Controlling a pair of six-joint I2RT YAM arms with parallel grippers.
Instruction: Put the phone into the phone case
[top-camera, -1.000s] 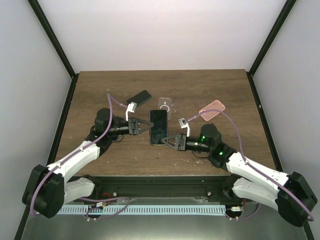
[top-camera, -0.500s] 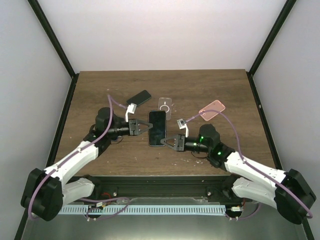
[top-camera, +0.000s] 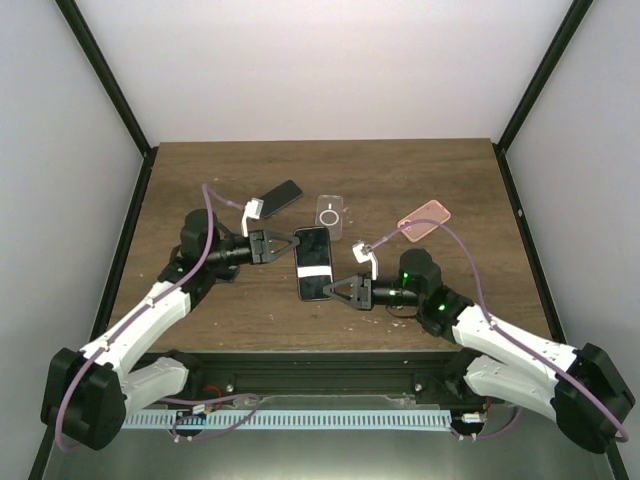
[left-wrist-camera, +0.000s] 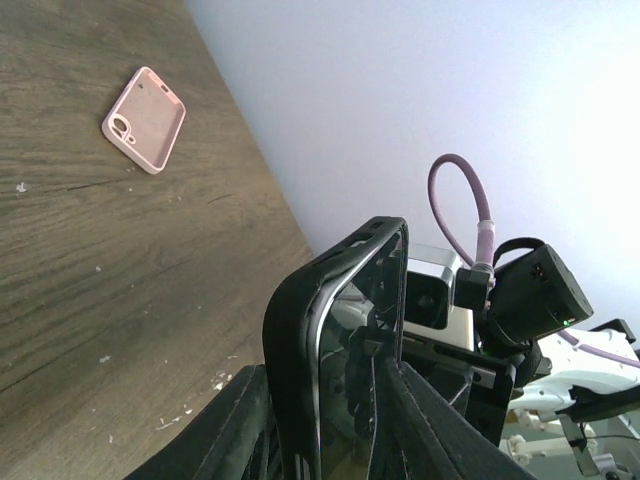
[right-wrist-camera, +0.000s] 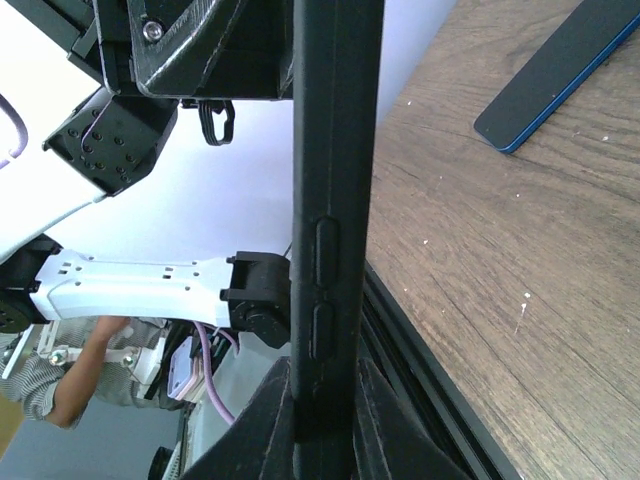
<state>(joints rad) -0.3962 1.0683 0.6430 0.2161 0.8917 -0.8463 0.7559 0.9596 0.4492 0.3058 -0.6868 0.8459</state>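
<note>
Glossy dark phone (top-camera: 313, 262) in black case (right-wrist-camera: 335, 150), screen upward, slightly tilted.

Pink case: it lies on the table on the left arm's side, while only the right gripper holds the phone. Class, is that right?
Not quite. The top external view shows the pink case on the right arm's side of the table. The rest stands: only the right gripper holds the phone.

No lettering or number can be read. The clear case (top-camera: 330, 213), far centre, bears only a ring mark.
</note>
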